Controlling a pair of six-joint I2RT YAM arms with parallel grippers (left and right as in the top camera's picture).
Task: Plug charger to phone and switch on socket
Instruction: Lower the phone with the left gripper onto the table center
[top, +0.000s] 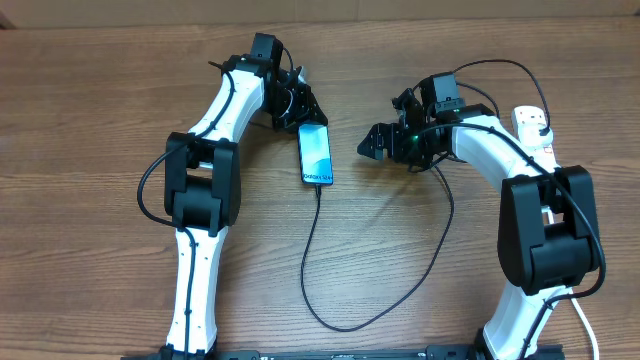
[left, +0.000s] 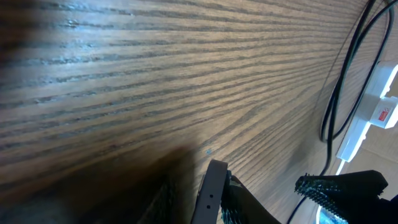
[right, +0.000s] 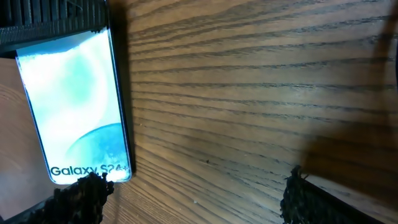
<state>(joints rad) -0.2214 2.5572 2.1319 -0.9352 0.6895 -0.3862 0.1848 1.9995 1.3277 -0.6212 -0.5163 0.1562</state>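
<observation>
The cable (top: 312, 262) met the lower end of the phone (top: 316, 155), and the screen was lit. So the plugging step looked done, and the switching step looked to be the one in hand.

The left gripper (top: 297, 108) sat at the phone's far end. In the left wrist view its fingers (left: 339, 186) stood a little apart, with bare table (top: 100, 120) showing between them. The phone's thin edge lay just beside one of them. I could not tell whether that finger touched it, and nothing looked pinched.

The right gripper (top: 371, 146) hung beside the phone's long side. Its fingers (right: 81, 196) were spread wide and held nothing. The phone's lower corner lay some way off from one finger, and the other finger was well clear over bare wood.

The power strip (top: 533, 122) lay well away from both sets of fingers, on the far side of the right arm and partly hidden by it. The next move would likely call for the right gripper to leave the phone and swing out to the strip. It would then press a fingertip on the small red switch (left: 383, 114) without snagging the cable.
</observation>
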